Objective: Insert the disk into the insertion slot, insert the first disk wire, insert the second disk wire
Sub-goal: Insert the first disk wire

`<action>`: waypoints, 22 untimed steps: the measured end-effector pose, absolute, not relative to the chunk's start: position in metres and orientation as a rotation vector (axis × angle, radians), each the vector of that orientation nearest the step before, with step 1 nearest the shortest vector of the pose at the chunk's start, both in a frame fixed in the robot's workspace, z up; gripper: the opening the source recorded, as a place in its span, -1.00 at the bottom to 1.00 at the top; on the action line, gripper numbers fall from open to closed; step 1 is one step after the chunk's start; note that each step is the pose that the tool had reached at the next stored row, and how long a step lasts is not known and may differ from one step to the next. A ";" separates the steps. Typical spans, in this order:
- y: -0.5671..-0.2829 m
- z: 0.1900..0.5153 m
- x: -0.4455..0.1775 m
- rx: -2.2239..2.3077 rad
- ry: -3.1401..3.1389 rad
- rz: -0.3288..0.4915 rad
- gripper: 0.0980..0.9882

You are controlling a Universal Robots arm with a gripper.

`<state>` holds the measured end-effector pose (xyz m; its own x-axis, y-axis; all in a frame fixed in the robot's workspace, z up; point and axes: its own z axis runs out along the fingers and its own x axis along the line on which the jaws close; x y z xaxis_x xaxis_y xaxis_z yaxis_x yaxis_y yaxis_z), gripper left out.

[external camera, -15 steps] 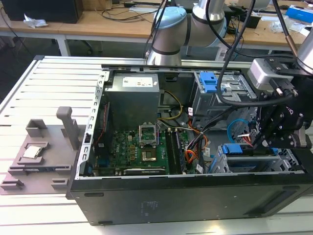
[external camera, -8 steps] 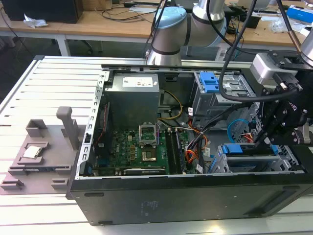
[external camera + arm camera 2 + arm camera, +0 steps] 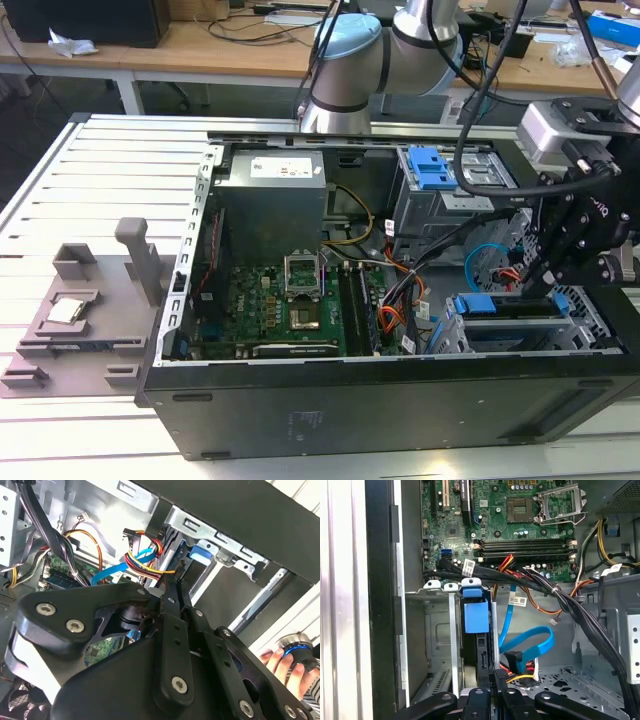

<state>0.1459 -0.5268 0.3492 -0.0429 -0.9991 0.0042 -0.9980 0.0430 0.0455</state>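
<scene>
Disk (image 3: 476, 617) sits edge-on in insertion slot (image 3: 436, 630). Tool (image 3: 496, 676) is just beside its end, near the blue wire (image 3: 508, 615). Fingers are narrow; cannot tell whether they hold anything.

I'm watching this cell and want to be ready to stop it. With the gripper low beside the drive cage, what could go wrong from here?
1. The blue cable and coloured wires hang loose right beside the gripper, which could snag or pinch them.
2. The black cable bundle runs past the disk and might get dragged.
3. A hand rests just outside the case, near the arm.
</scene>
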 end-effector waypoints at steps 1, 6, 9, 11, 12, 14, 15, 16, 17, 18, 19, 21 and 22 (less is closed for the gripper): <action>-0.527 0.349 0.146 2.149 -2.243 -0.047 -0.87; -0.527 0.347 0.147 2.149 -2.244 -0.050 -0.87; -0.527 0.346 0.147 2.150 -2.244 -0.051 -0.87; -0.527 0.345 0.147 2.150 -2.244 -0.052 -0.87; -0.527 0.344 0.147 2.151 -2.245 -0.053 -0.87; -0.527 0.343 0.147 2.153 -2.247 -0.058 -0.87; -0.528 0.343 0.147 2.156 -2.249 -0.065 -0.87; -0.528 0.343 0.147 2.158 -2.251 -0.070 -0.87; -0.529 0.343 0.147 2.160 -2.253 -0.075 -0.87; -0.530 0.343 0.147 2.165 -2.258 -0.086 -0.87; -0.530 0.343 0.147 2.168 -2.261 -0.094 -0.87; -0.533 0.343 0.147 2.178 -2.270 -0.117 -0.87; -0.534 0.343 0.147 2.178 -2.271 -0.119 -0.87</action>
<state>0.1467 -0.5336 0.3432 -0.0428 -0.9974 -0.0574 -0.9980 0.0400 0.0494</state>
